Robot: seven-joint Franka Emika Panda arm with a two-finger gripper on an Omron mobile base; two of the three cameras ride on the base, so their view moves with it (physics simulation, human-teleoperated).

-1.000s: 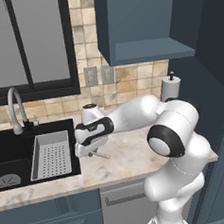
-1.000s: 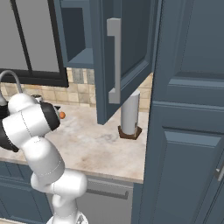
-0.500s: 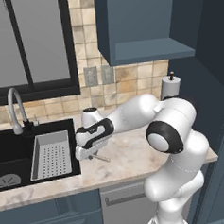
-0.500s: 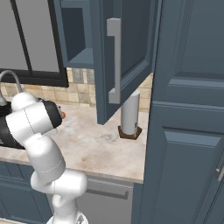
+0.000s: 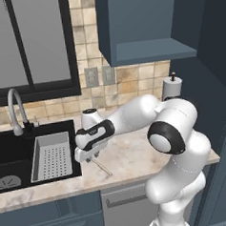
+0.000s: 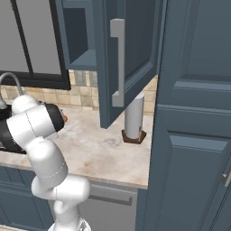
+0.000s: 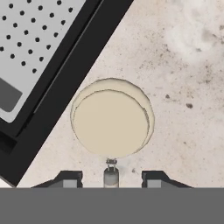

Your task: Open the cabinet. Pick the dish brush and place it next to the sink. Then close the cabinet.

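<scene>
Robot arm point(image 5: 148, 115) — glossy white rounded shells, bulbous at elbow and shoulder; light grey circular joint caps ringed in black; a black band behind the gripper point(image 5: 86, 157). Gripper — white block body, two small dark finger tips point(image 7: 70, 178) with grey faces.

Pale cream round head and thin tan stick handle on the dish brush point(image 7: 111, 123). Mottled beige marble on the counter point(image 5: 137, 154). Black sink point(image 5: 10, 151), silver faucet point(image 5: 16, 109), grey strainer tray point(image 7: 30, 41) dotted with dark holes. Dark blue-grey cabinet point(image 6: 131, 58), silver bar handle point(image 6: 118, 63). Tan and cream backsplash tiles point(image 5: 87, 26). White arm point(image 5: 139, 115) with dark joints.
</scene>
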